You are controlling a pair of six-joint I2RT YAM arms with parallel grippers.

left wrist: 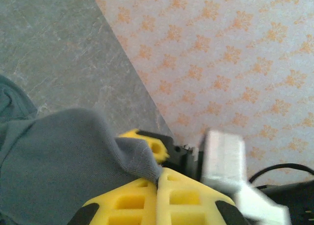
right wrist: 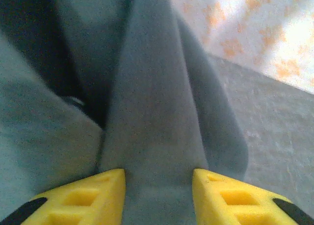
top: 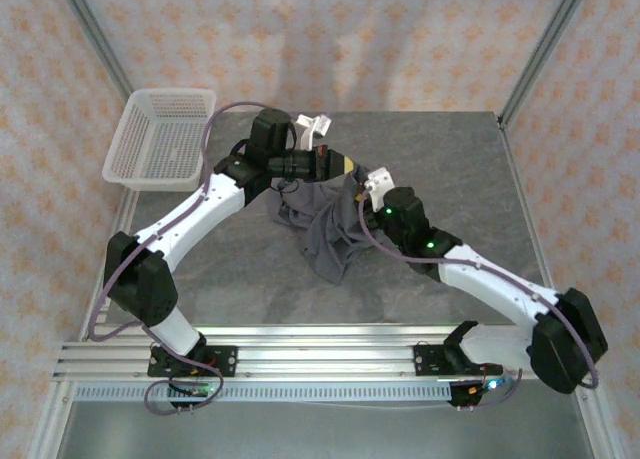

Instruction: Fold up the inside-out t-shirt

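Note:
The inside-out t-shirt [top: 325, 229] is a dark slate-grey bunch hanging over the middle of the table, its top lifted. My left gripper [top: 345, 166] holds that top from the left. In the left wrist view its yellow fingers [left wrist: 159, 178] are shut on an edge of the t-shirt [left wrist: 59, 161]. My right gripper [top: 365, 189] is right beside it, against the lifted cloth. In the right wrist view its jaws [right wrist: 158, 173] stand apart, and a long fold of the t-shirt [right wrist: 152, 112] runs between them. The shirt's tag is hidden.
A white mesh basket [top: 170, 92] sits at the table's far left corner. Grey table top [top: 450, 169] lies bare to the right of the shirt and in front of it. Patterned walls close in the back and sides.

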